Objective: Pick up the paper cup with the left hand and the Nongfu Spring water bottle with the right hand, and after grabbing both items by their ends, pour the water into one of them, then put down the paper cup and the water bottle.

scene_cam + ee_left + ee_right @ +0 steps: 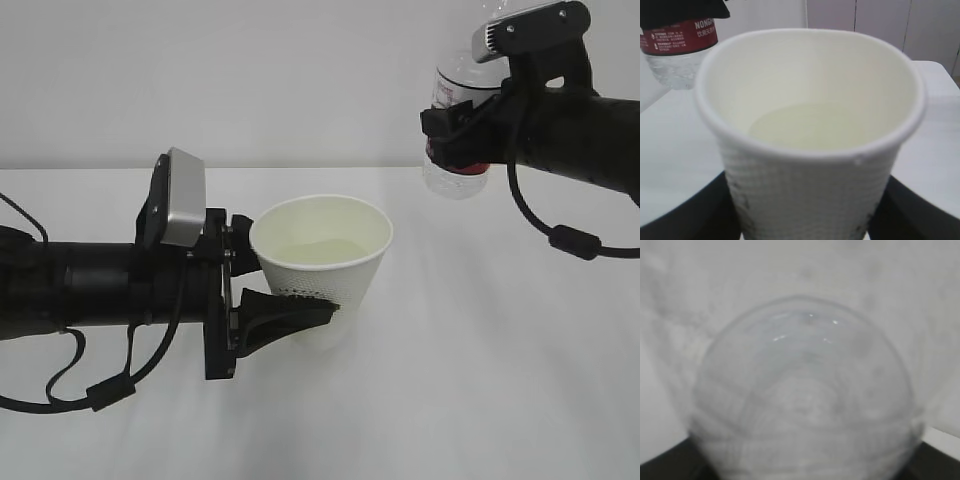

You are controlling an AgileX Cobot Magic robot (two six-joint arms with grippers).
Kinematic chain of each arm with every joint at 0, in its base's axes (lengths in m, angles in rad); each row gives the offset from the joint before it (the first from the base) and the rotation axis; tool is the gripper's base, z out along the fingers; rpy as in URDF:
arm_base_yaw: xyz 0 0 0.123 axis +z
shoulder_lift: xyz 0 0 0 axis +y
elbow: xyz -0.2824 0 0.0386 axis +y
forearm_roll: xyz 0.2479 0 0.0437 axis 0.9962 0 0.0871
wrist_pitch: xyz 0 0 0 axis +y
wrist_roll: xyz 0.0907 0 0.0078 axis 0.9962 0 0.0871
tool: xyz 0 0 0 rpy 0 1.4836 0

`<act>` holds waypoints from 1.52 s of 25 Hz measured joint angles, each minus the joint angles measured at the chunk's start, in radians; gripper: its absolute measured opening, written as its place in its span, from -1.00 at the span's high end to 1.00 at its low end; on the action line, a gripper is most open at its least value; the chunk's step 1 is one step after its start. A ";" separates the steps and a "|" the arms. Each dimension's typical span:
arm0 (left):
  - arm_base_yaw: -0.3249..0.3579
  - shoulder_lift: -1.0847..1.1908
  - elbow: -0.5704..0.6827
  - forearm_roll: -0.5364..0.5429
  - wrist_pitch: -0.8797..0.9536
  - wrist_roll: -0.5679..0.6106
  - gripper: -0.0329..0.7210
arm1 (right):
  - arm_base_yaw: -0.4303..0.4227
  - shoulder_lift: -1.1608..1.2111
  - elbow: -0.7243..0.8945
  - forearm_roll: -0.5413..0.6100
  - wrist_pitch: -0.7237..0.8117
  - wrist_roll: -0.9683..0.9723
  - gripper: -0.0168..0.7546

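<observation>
Cup [322, 262], water [318, 251] inside, clasped by left claw [262, 285]; right claw [462, 128] grips bottle [458, 130] at two o'clock—you hold the cup still.

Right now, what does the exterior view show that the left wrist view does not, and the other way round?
Only the exterior view shows both black arms: the left gripper clamped on the white tapered paper cup, and the right gripper holding the clear red-labelled plastic water bottle raised to the cup's right. Only the left wrist view shows white lettering on the bottle's label. Both show cup, bottle and white table.
</observation>
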 joint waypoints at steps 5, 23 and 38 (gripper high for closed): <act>0.000 0.000 0.000 0.000 0.000 0.000 -0.38 | -0.028 0.000 0.000 0.016 0.022 -0.007 -0.23; 0.000 0.000 0.000 -0.002 0.000 0.000 -0.38 | -0.182 0.000 0.000 0.030 0.044 -0.025 -0.23; 0.000 0.000 0.000 -0.004 0.001 0.000 -0.38 | -0.209 0.036 -0.002 0.060 0.036 -0.052 -0.23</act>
